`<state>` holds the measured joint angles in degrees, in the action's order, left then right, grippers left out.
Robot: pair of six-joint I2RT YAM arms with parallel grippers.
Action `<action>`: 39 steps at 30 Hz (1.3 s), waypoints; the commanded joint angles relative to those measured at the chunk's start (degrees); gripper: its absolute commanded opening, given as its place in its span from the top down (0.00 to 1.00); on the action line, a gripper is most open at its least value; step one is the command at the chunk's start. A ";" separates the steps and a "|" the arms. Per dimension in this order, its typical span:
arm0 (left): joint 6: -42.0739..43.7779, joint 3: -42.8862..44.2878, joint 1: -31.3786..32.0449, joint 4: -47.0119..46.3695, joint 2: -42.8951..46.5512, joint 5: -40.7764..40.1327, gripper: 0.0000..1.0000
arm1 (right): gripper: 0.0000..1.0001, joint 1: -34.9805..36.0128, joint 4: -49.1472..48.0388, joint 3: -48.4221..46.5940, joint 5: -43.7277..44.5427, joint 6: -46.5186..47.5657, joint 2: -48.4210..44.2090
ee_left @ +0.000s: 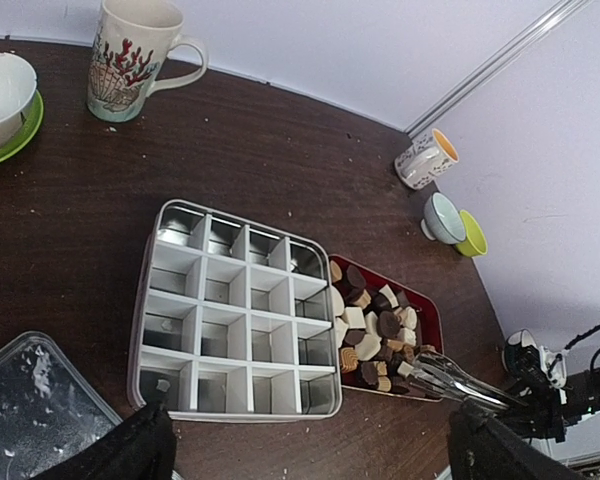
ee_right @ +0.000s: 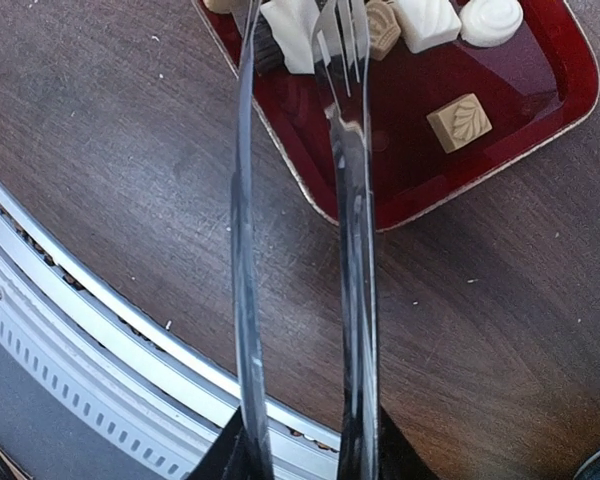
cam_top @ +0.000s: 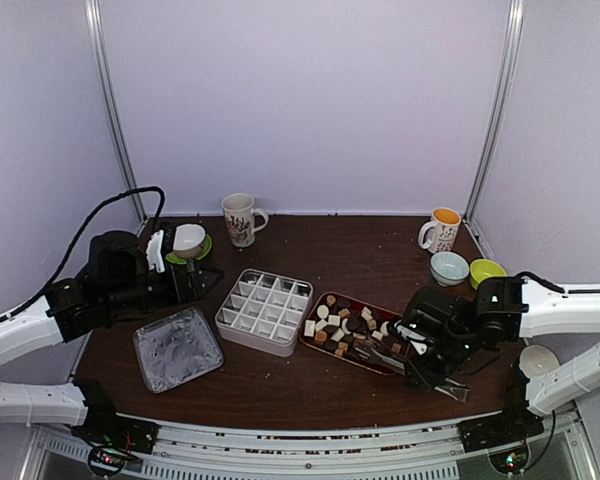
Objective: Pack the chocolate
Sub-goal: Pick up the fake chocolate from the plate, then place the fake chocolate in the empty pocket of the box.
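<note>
Right wrist: right jaws clamp shiny tongs [ee_right: 350, 250] over glossy red tray [ee_right: 540, 100] of chocolate [ee_right: 459, 122]; left wrist adds gridded box [ee_left: 238, 305], left jaws apart.

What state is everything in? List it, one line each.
Box: open, cells empty.
Lid: off, flat beside the box.
Chocolate: loose in the tray.
Tongs: held by the right gripper, tips apart over the tray.
Left gripper: open, empty.
Mugs: upright.
</note>
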<state>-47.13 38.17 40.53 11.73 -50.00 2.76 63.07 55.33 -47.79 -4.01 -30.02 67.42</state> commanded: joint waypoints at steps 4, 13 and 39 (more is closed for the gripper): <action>1.92 2.49 -0.54 0.95 0.82 -0.70 0.02 | 0.67 -0.27 -0.70 -1.66 3.04 -0.06 0.97; 2.44 2.92 -0.72 2.02 0.97 -0.75 0.02 | 0.72 -0.30 0.96 -3.47 6.12 -0.11 1.65; 2.35 3.31 -1.12 3.16 2.31 -0.20 0.02 | 0.77 -1.64 -7.69 -10.17 3.65 1.10 -0.85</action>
<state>-45.45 40.10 40.05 15.16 -48.80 2.35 62.24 53.95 -55.81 0.08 -29.80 66.72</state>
